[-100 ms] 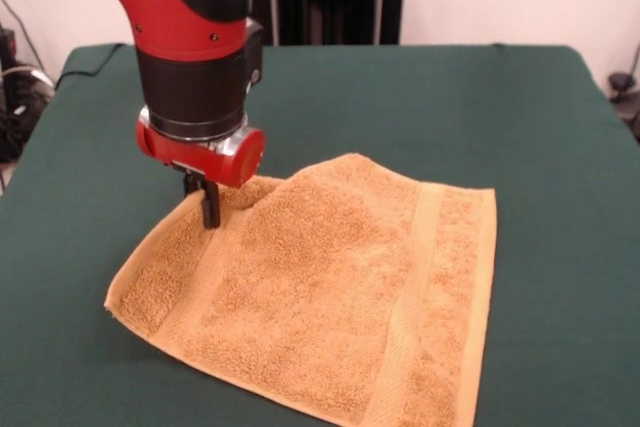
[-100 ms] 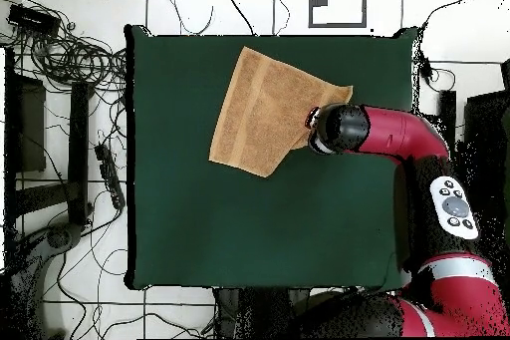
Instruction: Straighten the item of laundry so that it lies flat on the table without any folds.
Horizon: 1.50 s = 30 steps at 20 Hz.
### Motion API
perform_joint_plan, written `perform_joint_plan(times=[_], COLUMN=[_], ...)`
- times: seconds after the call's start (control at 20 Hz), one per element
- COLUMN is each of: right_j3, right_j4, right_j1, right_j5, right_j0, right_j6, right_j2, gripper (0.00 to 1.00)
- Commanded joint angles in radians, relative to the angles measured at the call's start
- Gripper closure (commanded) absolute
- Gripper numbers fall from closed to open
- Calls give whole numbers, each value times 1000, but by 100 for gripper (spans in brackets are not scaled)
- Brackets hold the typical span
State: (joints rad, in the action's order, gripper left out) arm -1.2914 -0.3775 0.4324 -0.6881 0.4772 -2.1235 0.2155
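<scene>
The item of laundry is an orange-tan terry towel spread over the near middle of the table, with a flat woven band near its right edge. Its far edge is humped up and folded toward the far-left corner. My gripper stands upright at that far-left corner, its black fingers together on the towel's raised edge. From overhead the towel lies skewed on the green table. The arm's wrist covers the towel's corner there and hides the fingers.
Green cloth surrounds the towel on all sides, widest toward the robot's side in the overhead view. Cables and stands lie on the floor beyond the table's left edge. The red arm reaches in over the table's right edge.
</scene>
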Motion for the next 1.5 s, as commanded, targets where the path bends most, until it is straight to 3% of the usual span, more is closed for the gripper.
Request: perform_joint_plan(times=[0.05, 0.4, 1.5], right_j3=[-139, -188, -177], right_j4=[-17, -10, -19], right_j1=[20, 43, 41], right_j5=[-125, -110, -130], right_j0=[-8, 16, 29], right_j6=[245, 232, 228], right_j2=[126, 135, 149], gripper=[100, 100, 100])
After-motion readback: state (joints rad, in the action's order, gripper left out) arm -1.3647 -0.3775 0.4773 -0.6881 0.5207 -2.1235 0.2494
